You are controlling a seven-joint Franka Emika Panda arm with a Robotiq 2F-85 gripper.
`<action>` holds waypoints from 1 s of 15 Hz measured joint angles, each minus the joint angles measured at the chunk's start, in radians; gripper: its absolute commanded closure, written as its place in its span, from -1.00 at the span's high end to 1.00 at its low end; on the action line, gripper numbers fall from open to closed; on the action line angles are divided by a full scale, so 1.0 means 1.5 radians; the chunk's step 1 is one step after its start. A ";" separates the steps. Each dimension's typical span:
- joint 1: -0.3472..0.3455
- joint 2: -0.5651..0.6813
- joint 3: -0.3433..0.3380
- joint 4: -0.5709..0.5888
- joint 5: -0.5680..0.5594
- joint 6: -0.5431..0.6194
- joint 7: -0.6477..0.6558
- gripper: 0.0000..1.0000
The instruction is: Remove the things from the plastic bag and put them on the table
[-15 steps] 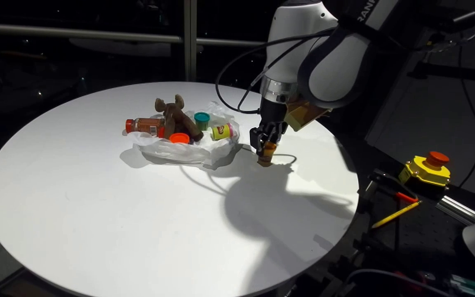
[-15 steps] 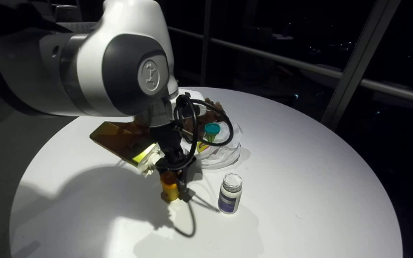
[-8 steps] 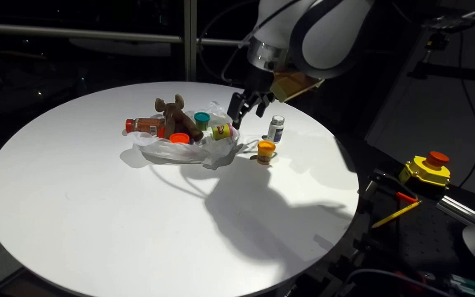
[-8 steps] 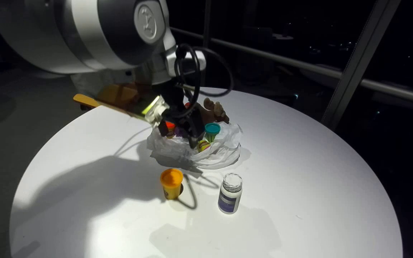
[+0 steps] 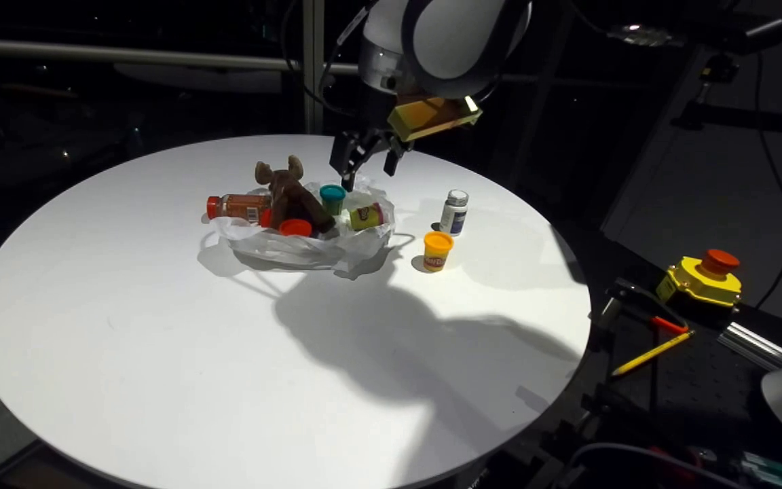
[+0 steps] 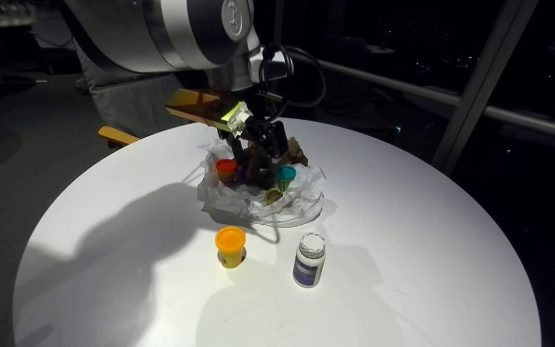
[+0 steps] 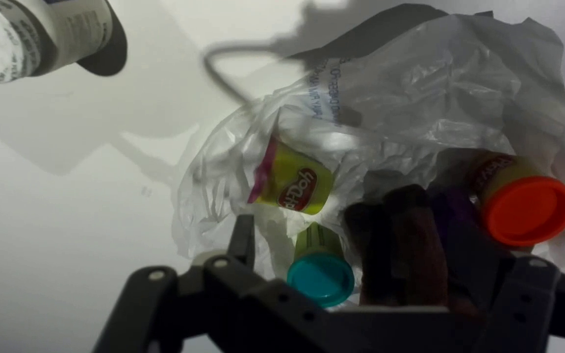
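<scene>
One orange tub [image 5: 437, 252] stands upright on the white table [image 5: 160, 353]; brown plush animal [image 5: 286, 185], red-lidded tub [image 7: 517, 202], teal-lidded tub [image 7: 320, 272] and yellow tub [image 7: 298, 181] in the plastic bag [image 5: 289, 254]; gripper [image 5: 369, 178] above it, jaws spread wide.

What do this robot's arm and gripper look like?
The arm is white with dark, rounded joint covers, one bearing a round emblem, and a silvery collar. The gripper is black with jointed fingers. Black cables loop alongside, and an amber, boxy piece is attached.

White arm [image 6: 174, 33], black pincer [image 5: 368, 178], looped cables [image 6: 272, 48]
</scene>
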 measured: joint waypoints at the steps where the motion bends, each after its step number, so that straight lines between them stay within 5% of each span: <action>1: -0.014 0.025 0.013 0.022 0.016 -0.008 -0.007 1.00; 15: -0.072 0.227 0.030 0.297 0.116 -0.092 -0.007 1.00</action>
